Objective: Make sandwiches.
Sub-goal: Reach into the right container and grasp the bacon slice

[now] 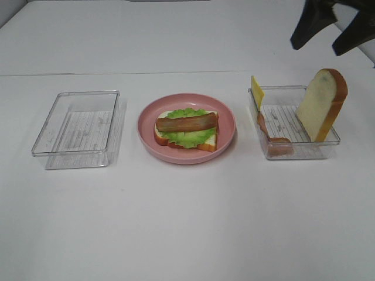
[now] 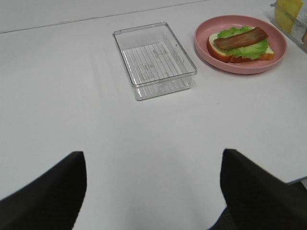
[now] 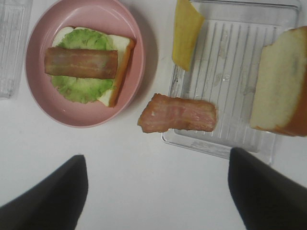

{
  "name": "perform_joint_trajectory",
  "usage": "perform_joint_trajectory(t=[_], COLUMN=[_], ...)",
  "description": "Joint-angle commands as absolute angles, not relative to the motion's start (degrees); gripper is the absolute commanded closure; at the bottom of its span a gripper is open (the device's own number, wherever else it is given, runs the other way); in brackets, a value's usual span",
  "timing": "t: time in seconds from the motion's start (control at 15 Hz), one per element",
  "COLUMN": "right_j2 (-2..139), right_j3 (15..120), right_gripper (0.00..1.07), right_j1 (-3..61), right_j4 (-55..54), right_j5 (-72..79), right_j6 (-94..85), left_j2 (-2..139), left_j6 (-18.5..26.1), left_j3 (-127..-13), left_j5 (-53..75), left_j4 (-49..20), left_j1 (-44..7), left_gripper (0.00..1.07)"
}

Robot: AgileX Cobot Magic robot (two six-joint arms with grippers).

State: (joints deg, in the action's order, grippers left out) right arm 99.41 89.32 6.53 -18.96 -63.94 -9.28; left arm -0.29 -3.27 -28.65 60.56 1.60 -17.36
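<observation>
On the pink plate [image 1: 229, 126] lies a half-built sandwich [image 1: 186, 132]: a white bread slice with orange-brown crust, green lettuce and a brown bacon strip [image 1: 186, 122] on top. The right clear tray [image 1: 304, 150] holds a yellow cheese square [image 1: 256, 91] leaning at its back left corner. A second bacon strip [image 1: 270, 137] hangs over the tray's front left wall. A bread slice [image 1: 321, 105] leans on its right wall. My right gripper [image 1: 334, 29] is open and empty, high above the tray's far right. My left gripper [image 2: 151, 196] is open and empty over bare table, well short of the plate [image 2: 240, 68].
An empty clear tray [image 1: 73, 154] stands left of the plate, also in the left wrist view [image 2: 163, 87]. The white table ends at a seam behind the trays. In the right wrist view the plate [image 3: 96, 12] and the right tray [image 3: 230, 72] lie side by side.
</observation>
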Motion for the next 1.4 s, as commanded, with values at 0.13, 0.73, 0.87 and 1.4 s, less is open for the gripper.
perform_joint_trajectory(t=[0.13, 0.73, 0.87, 1.4], right_j2=[108.6, 120.4, 121.3, 122.4], right_j3=[94.0, 95.7, 95.7, 95.7], right_gripper=[0.32, 0.4, 0.4, 0.47], right_j1=[13.0, 15.1, 15.1, 15.1], right_j4=[-11.9, -10.1, -10.1, -14.5], right_j5=[-65.0, -64.3, -61.5, -62.5], right_j6=[-2.6, 0.0, 0.0, -1.9], left_j2=[-1.4, -1.4, -1.4, -1.4], left_j6=[-3.6, -3.3, -3.3, -3.1], left_j3=[-28.6, -28.6, -28.6, -28.6], left_j5=[59.9, 59.9, 59.9, 59.9], left_j4=[1.4, 1.4, 1.4, 1.4], left_j1=[-17.3, -17.3, -17.3, -17.3], left_gripper=[0.32, 0.32, 0.32, 0.32])
